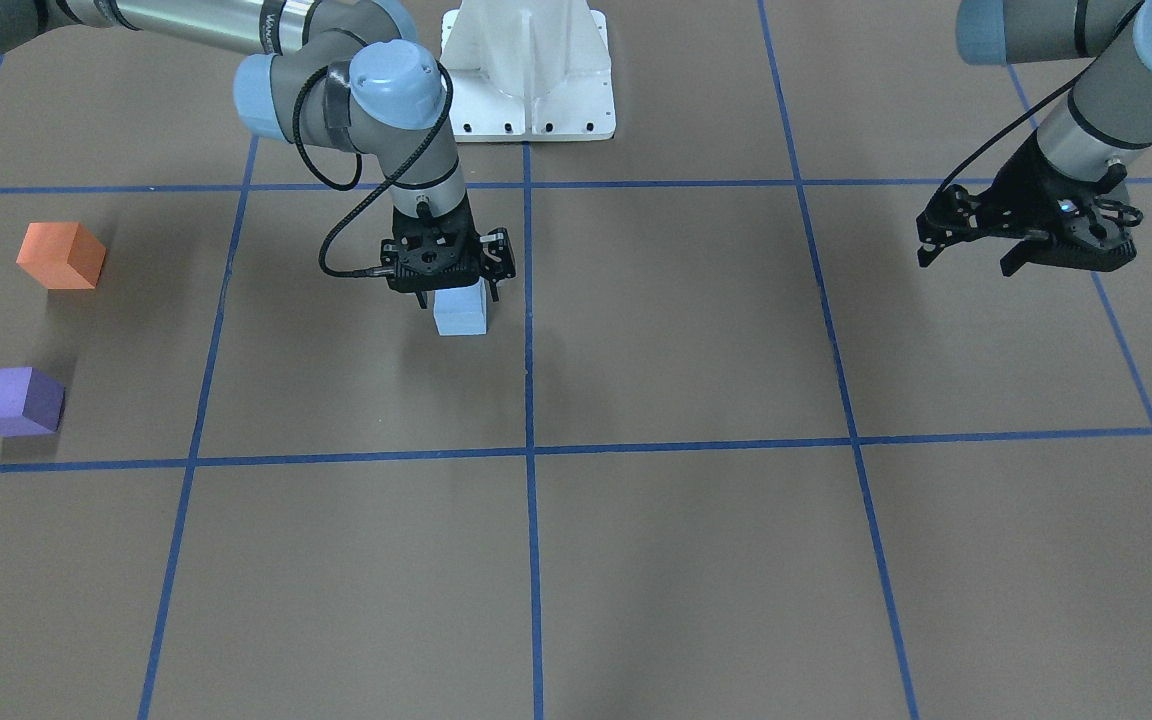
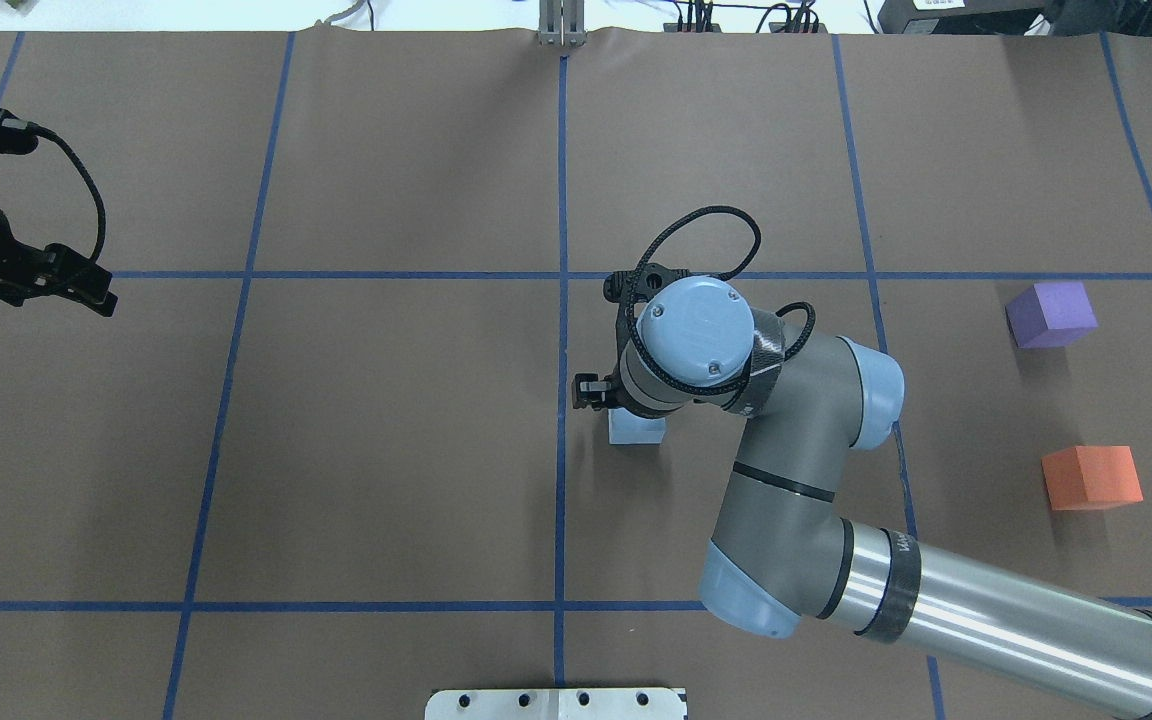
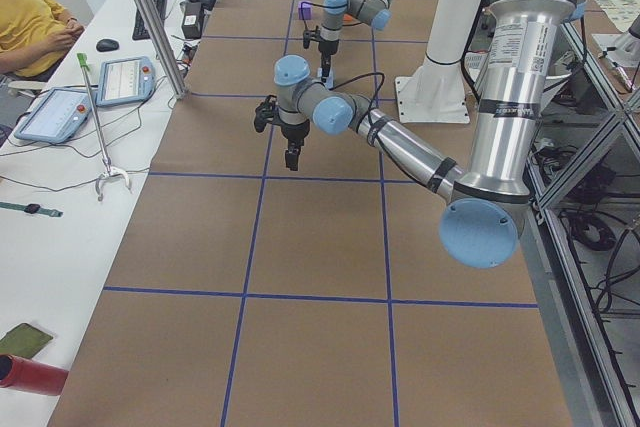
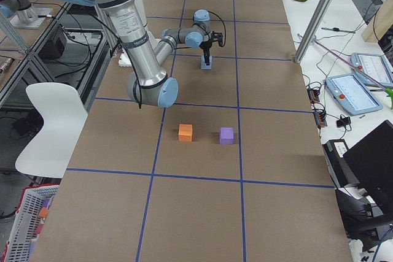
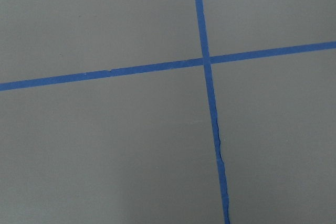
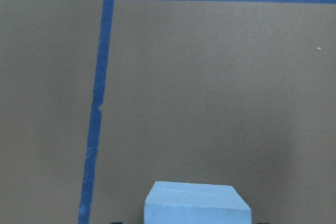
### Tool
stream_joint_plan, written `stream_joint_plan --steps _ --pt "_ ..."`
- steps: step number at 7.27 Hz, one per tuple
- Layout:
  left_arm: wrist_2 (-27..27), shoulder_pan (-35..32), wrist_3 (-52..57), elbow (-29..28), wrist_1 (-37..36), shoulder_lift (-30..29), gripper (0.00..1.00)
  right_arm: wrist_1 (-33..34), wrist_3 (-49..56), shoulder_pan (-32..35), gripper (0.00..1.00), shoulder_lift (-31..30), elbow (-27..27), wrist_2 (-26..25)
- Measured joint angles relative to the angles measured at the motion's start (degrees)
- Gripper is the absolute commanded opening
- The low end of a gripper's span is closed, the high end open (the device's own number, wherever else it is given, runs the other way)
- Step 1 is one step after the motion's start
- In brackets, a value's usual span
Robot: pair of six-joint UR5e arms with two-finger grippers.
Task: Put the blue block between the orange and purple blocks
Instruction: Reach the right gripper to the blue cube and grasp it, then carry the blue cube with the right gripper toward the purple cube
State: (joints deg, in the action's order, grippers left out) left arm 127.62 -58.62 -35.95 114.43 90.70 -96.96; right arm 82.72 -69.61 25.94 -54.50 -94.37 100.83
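Pale blue block (image 1: 460, 312) sits on the desk (image 1: 686, 350); right gripper (image 1: 457, 295) straddles it, whether its jaws are clamped unclear; left gripper (image 1: 966, 260) well aside, jaws apart.

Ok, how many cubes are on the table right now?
3. The pale blue cube is near the table's middle, straddled by the right gripper. The orange cube and the purple cube sit side by side, apart, out on the robot's right. None seems hidden.

blue block (image 1: 460, 312): upright, mid-table (image 1: 686, 330) | orange block (image 1: 60, 256), purple block (image 1: 14, 402): near, apart
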Motion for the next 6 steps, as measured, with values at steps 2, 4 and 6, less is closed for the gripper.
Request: stream_joint_plan --steps 2,4,6 --pt "0.0 0.0 0.0 0.0 0.0 0.0 1.00 0.0 0.0 -0.2 0.00 0.2 0.5 0.1" --pt "0.0 0.0 0.0 0.1 0.0 0.0 1.00 -0.1 0.1 -0.1 0.00 0.2 0.0 0.4" --pt "0.0 0.0 -0.1 0.2 0.0 0.0 1.00 1.8 0.1 4.1 0.00 -3.0 -7.1 4.2"
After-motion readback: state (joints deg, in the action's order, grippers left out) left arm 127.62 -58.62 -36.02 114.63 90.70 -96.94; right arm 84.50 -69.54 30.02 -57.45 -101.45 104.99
